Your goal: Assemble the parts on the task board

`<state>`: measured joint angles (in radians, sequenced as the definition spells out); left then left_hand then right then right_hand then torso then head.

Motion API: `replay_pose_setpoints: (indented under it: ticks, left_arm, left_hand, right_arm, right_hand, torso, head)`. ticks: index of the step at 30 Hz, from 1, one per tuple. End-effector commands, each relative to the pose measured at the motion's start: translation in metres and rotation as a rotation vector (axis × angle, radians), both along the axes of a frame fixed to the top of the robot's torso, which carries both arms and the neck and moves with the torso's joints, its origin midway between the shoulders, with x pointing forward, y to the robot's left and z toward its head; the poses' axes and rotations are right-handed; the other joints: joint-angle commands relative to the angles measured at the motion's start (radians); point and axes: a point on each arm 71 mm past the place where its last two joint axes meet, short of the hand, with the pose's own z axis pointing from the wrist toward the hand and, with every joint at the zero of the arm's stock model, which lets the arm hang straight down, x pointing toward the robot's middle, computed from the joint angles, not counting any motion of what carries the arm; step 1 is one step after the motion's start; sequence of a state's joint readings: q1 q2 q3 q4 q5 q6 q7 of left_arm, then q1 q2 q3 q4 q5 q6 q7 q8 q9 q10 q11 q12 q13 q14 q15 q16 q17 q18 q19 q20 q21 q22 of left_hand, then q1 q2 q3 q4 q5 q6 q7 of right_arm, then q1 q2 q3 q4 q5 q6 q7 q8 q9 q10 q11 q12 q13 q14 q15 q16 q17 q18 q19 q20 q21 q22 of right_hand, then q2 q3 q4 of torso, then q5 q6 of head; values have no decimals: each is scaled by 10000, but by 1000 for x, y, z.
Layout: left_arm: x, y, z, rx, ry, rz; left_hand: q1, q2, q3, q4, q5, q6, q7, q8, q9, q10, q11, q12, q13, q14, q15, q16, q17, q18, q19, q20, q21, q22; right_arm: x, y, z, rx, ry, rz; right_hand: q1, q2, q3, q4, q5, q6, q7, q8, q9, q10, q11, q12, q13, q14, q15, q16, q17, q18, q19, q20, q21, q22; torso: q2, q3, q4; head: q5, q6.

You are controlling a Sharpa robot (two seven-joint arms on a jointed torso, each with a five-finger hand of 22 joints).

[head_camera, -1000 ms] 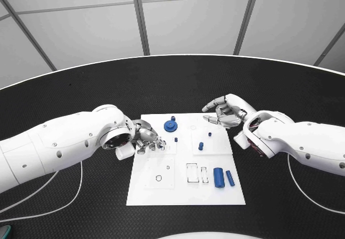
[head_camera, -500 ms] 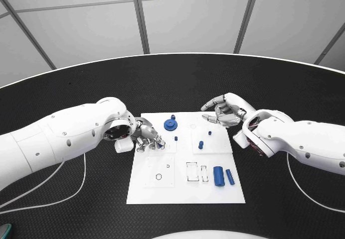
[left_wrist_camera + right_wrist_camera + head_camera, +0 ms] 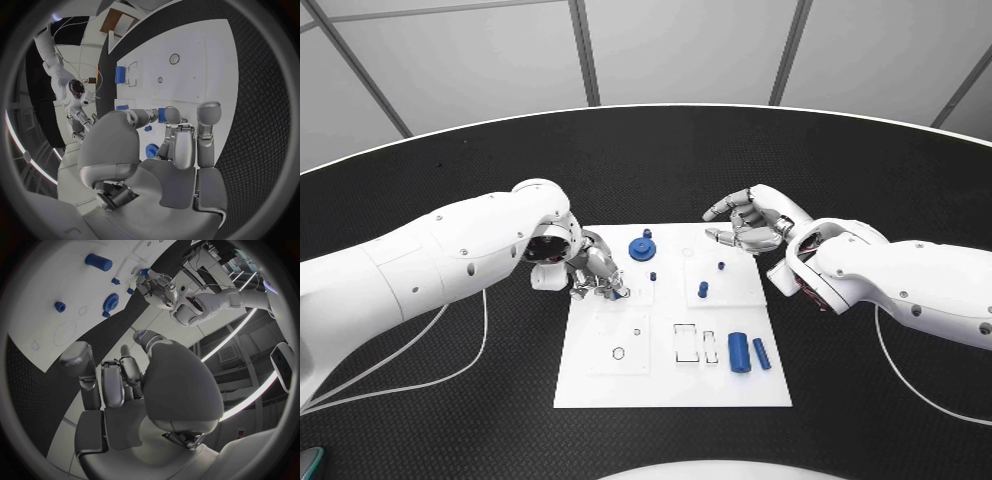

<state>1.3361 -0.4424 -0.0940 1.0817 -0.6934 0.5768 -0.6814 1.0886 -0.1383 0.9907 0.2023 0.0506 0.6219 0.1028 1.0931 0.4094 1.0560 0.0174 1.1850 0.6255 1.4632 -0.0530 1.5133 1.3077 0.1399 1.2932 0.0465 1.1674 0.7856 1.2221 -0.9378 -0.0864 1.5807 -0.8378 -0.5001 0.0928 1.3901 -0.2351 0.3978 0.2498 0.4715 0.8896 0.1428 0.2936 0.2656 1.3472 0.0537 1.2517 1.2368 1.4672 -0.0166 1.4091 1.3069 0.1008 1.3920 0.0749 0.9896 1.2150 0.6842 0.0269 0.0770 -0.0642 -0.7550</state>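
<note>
In the head view, the left robot hand [image 3: 596, 272] pinched a small blue part [image 3: 615, 293] over the task board's [image 3: 672, 385] left edge on the black tabletop [image 3: 661, 160]; the right robot hand [image 3: 750, 225] hovered curled and empty by the far right corner. In the left wrist view, fingertips [image 3: 170, 115] clamped that part [image 3: 162, 114].

No text, label, brand, number or sign can be read on the task board [image 3: 672, 385], the parts, the desk [image 3: 661, 160] or the arms in any view.
</note>
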Motion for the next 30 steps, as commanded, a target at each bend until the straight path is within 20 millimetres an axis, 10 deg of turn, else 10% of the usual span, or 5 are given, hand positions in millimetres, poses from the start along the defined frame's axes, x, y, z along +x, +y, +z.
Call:
replay_pose_setpoints:
  ticks: [1,14,30]
  left_arm:
    - [3,-4,2,226,-48,-206]
    - [13,-18,10,1059,-39,-962]
    - [17,-27,12,1592,261,-1421]
  left_hand:
    - [-69,64,1571,-1656,14,122,-71,4,4,78,-20,78,31,611,15,71,965,43,-6,6,40,17]
    - [-121,270,1070,-1985,11,329,-103,-338,-158,1250,-63,856,1542,753,-22,204,1354,-69,280,7,442,671]
    - [-81,435,504,-2251,12,540,-97,-756,-286,1605,-61,1057,2039,803,-20,257,1519,-115,381,17,584,916]
  right_arm:
    - [0,0,0,2,-1,2]
    - [0,2,0,12,4,21]
    - [1,5,0,27,8,56]
  right_hand:
    - [91,15,66,5,45,58,19,38,-16,50,-8,42,13,448,-81,21,5,107,49,7,22,13]
    - [80,10,101,-2,68,64,22,38,-20,56,-5,51,20,451,-80,28,19,105,52,8,27,19]
    - [47,-7,145,-6,108,68,26,35,-27,57,0,53,20,451,-77,23,15,104,54,9,30,27]
  torso:
    - [-7,8,-4]
    - [-5,10,0]
    - [-11,5,3]
  head:
    - [22,-30]
    - [4,-99]
    - [10,-150]
